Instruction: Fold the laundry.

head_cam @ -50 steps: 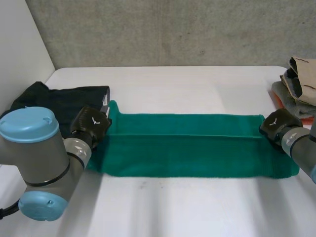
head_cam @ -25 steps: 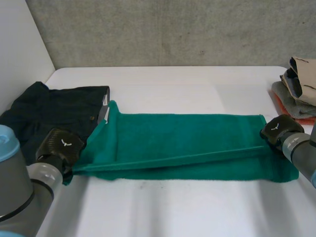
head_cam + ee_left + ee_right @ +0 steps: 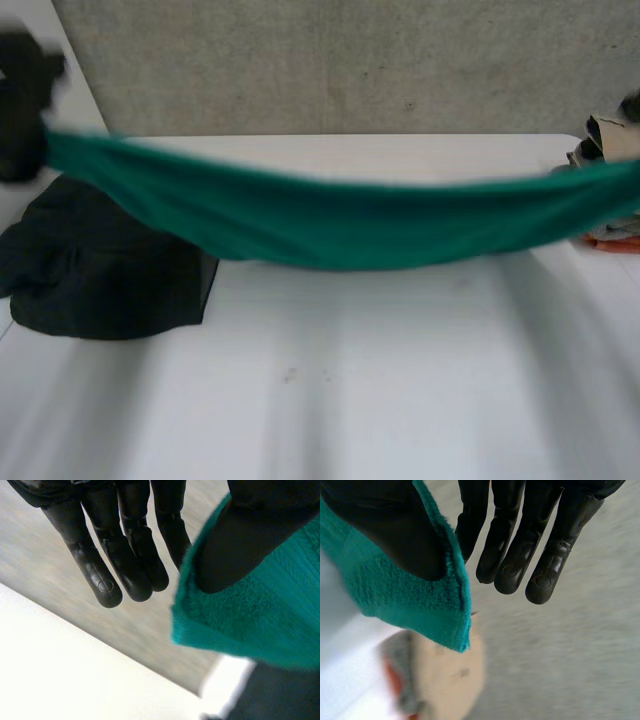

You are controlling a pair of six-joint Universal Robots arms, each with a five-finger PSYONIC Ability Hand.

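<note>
My left hand (image 3: 125,545) pinches the left end of the green towel (image 3: 340,220) under its thumb, the other fingers straight and side by side. Dark clothes (image 3: 100,270) lie on the table (image 3: 400,380) below. The towel hangs stretched in the air above the table. My right hand (image 3: 520,545) pinches the right end the same way, near a pile of clothes (image 3: 600,140).
</note>
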